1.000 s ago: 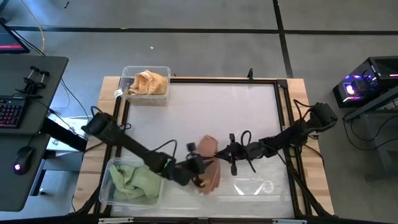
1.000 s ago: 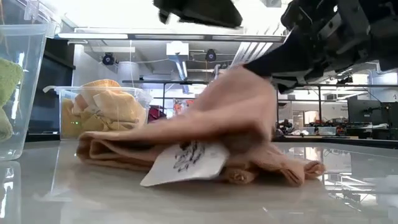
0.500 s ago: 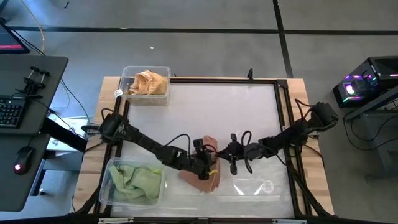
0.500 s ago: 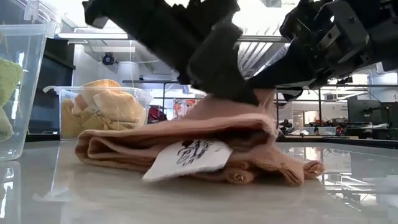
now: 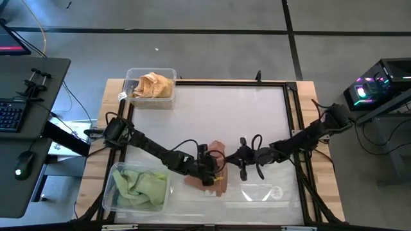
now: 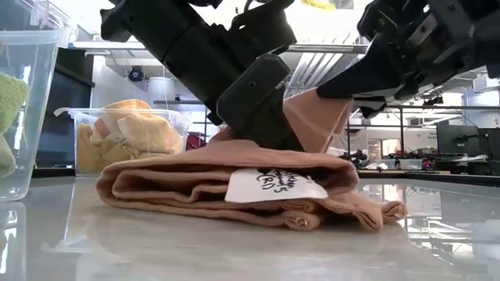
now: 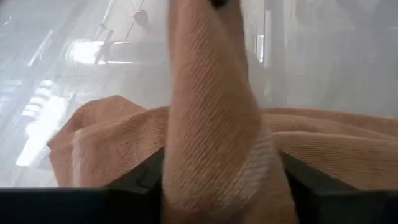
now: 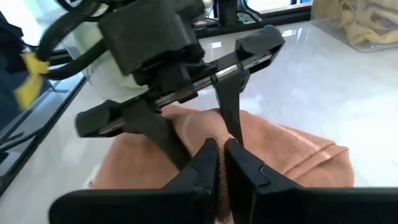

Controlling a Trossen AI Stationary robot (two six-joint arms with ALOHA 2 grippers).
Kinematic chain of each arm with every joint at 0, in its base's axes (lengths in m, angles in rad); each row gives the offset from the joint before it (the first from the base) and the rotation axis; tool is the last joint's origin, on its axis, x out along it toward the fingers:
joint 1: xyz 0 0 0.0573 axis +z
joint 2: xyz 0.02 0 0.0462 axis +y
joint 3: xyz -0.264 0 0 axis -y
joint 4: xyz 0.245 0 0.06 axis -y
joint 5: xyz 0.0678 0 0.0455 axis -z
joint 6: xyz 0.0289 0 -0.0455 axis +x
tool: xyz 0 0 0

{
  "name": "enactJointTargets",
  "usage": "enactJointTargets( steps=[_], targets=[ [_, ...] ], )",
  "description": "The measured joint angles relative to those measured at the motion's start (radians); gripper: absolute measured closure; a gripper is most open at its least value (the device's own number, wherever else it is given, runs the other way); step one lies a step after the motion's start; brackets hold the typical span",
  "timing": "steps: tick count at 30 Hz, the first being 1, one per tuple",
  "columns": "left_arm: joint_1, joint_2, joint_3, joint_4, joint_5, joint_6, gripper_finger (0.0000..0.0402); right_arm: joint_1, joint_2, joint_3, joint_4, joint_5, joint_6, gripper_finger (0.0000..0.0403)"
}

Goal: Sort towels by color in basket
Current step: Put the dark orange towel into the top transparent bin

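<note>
A salmon pink towel (image 5: 217,178) lies folded on the table near its front edge, with a white tag (image 6: 273,186) on its near side. Part of it is drawn up into a ridge (image 6: 316,117). My right gripper (image 8: 219,155) is shut on the top of that ridge. My left gripper (image 5: 210,168) has come down on the towel from the table's left. It is open, one finger (image 8: 158,134) on each side of the ridge. Mustard yellow towels (image 5: 153,83) and light green towels (image 5: 141,185) lie in clear bins. My left gripper slants down from the table's left, and its open fingers straddle the raised ridge (image 7: 211,143). The cloth fills the gap between them. One fingertip (image 6: 262,117) rests on the towel's top layer. My right gripper pinches the ridge's peak (image 8: 214,134) between its fingertips, coming nearly level from the table's right. The cloth rises taut to the fingers. The rest of the towel lies on the table.
A clear bin (image 5: 168,72) with yellow towels stands at the far left corner. Another bin (image 5: 117,172), with the green towels, stands at the near left.
My left gripper has swung toward the table's right and come down onto the pink towel beside the raised ridge. The towel's upper layer has been pressed flatter, and its tag now lies against the near side. My right gripper has kept its hold on the ridge.
</note>
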Motion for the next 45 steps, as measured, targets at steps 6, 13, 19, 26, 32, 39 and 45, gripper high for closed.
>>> enactJointTargets(
  steps=[6,13,19,26,32,39,45],
  targets=[
    [-0.009,-0.018,0.000,-0.003,0.004,0.015,0.0334,0.029,-0.078,0.000,-0.011,-0.069,-0.001,0.0388],
    [-0.049,-0.245,-0.001,-0.118,-0.251,0.097,0.0381,0.081,-0.215,0.004,0.003,0.066,-0.118,0.0385],
    [-0.011,-0.516,-0.003,-0.261,-0.501,0.235,0.0395,0.127,-0.262,0.003,-0.006,0.260,-0.220,0.0385],
    [0.232,-0.766,-0.003,-0.238,-0.611,0.573,0.0394,0.128,-0.261,0.003,-0.077,0.294,-0.154,0.0385],
    [0.548,-0.885,-0.003,-0.179,-0.439,0.713,0.0394,0.125,-0.259,0.003,-0.122,0.307,-0.132,0.0385],
    [0.855,-0.893,-0.002,-0.291,-0.254,0.706,0.0394,0.124,-0.257,0.002,-0.135,0.307,-0.134,0.0385],
    [1.019,-0.814,-0.041,-0.354,-0.134,0.636,0.0394,0.121,-0.257,0.002,-0.154,0.308,-0.112,0.0385]
  ],
)
